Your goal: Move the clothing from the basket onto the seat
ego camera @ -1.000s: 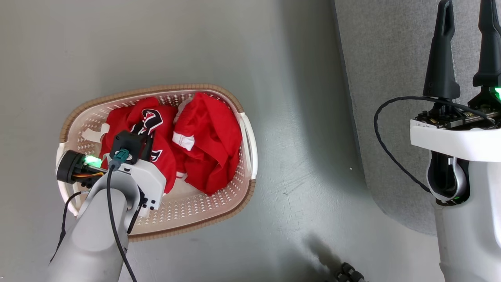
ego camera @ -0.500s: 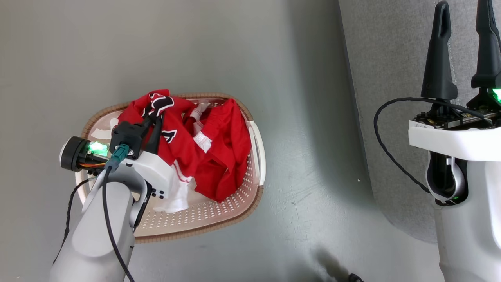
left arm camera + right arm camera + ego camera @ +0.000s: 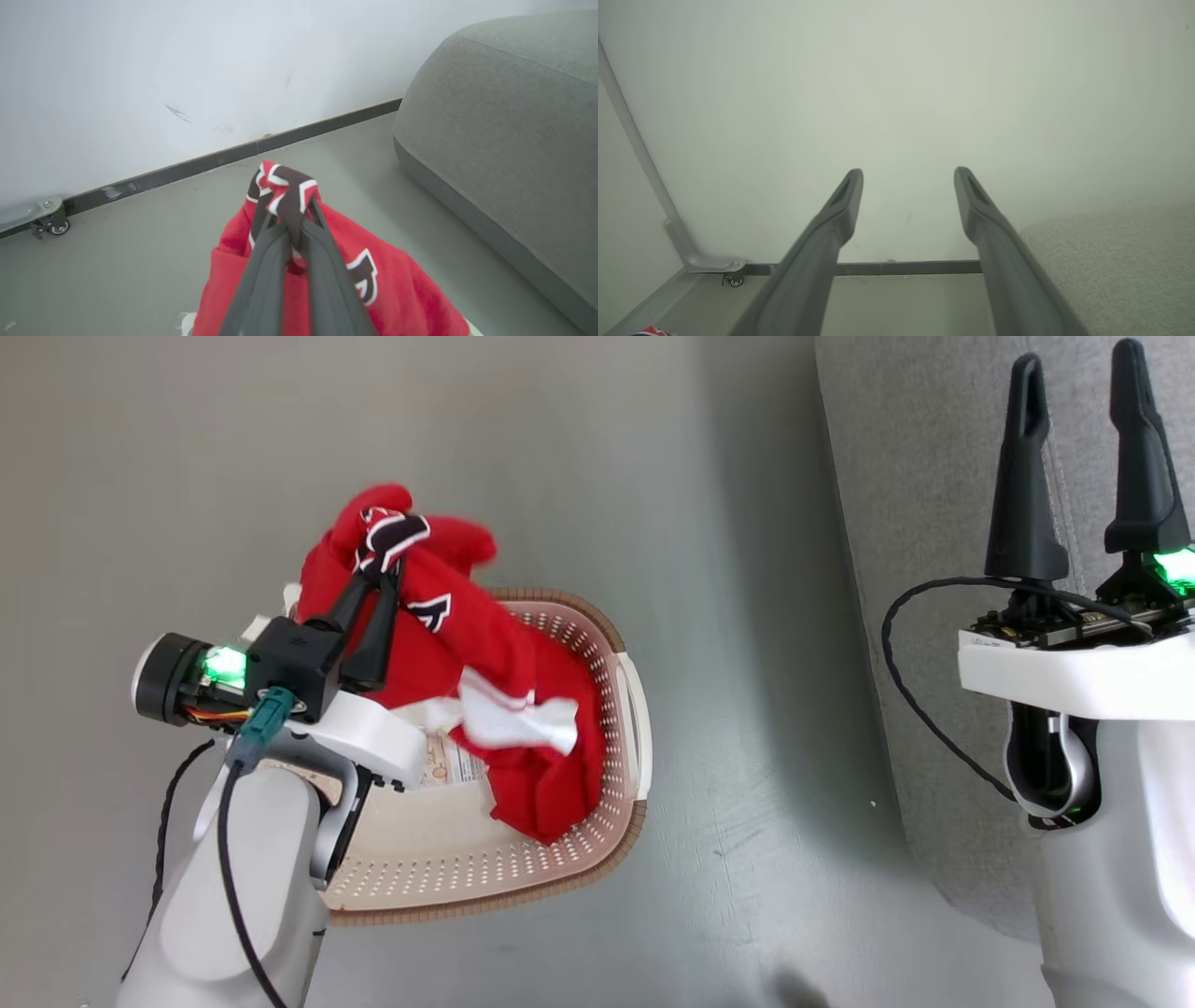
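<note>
Lifted since a second ago, the red clothes now hang from the left gripper over the far rim of the basket, where earlier they lay heaped inside it; the head view has also slid a little, which is the camera and not the things. In the left wrist view the left gripper has its two fingers pressed together on a fold of the clothes that bears a black-and-white numeral. The lower end of the bunch trails down into the basket against its right-hand wall, with a strip of white trim across the middle. The basket's left side is hidden behind the pale forearm and wrist, and the bunch is too tangled to tell whether one garment or two is raised. A pale printed patch under the wrist is too blurred to read. The right gripper points up at the right of the head view, over the edge of the grey sofa, its fingers spread wide with nothing between them – its own wrist view shows the same. A strip of grey floor lies between basket and sofa. Beyond are a white wall, a dark baseboard and a small caster wheel.
</note>
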Controlling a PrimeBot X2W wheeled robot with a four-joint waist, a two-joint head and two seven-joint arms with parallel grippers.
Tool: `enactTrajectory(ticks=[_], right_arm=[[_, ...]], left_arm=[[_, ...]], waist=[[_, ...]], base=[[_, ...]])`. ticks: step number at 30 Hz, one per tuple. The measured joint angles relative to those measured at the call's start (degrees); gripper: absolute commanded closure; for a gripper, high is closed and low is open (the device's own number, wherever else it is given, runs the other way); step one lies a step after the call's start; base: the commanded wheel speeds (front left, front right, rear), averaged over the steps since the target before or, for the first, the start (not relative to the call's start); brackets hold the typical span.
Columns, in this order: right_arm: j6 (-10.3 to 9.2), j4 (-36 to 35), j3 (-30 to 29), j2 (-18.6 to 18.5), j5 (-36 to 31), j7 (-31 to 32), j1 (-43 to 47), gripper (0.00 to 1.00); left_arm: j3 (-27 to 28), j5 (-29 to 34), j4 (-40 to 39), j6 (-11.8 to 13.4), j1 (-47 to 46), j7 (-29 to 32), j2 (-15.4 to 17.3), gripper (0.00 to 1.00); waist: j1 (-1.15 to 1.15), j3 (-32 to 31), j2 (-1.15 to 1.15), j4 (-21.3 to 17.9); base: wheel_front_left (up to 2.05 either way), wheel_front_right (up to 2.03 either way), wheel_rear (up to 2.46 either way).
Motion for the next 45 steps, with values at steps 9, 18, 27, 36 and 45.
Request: enactTrajectory(ticks=[9,18,27,36,45], right_arm=[[0.0,0.85,1.43,-0.03,-1.44,0.0,0.07,0.0],[0.0,2.15,2.01,-0.1,-2.55,0.0,0.47,0.0],[0.0,3.85,4.75,-0.24,-2.46,0.0,2.88,0.0],[0.0,5.89,8.27,-0.34,-2.72,0.0,5.27,0.0],[0.0,8.24,12.44,-1.75,-2.63,0.0,7.44,0.0]], left_arm=[[1.32,-1.34,-7.78,0.0,2.37,-0.23,0.12,1.0],[2.18,-1.97,-11.72,-0.09,5.11,-0.23,0.6,1.0],[2.82,-2.83,-14.49,-0.66,7.66,-0.23,1.03,1.0],[2.68,-2.86,-16.53,-2.2,8.25,-0.23,1.53,1.0],[2.46,-3.35,-17.14,-2.7,11.26,-0.24,1.62,1.0]], waist=[[0.0,-3.87,0.0,1.16],[0.0,-7.81,0.0,2.01],[0.0,-12.02,0.0,2.77],[0.0,-16.56,0.0,3.28],[0.0,-21.28,0.0,3.63]], base=[[0.0,0.0,0.0],[0.0,0.0,0.0],[0.0,0.0,0.0],[0.0,0.0,0.0],[0.0,0.0,0.0]])
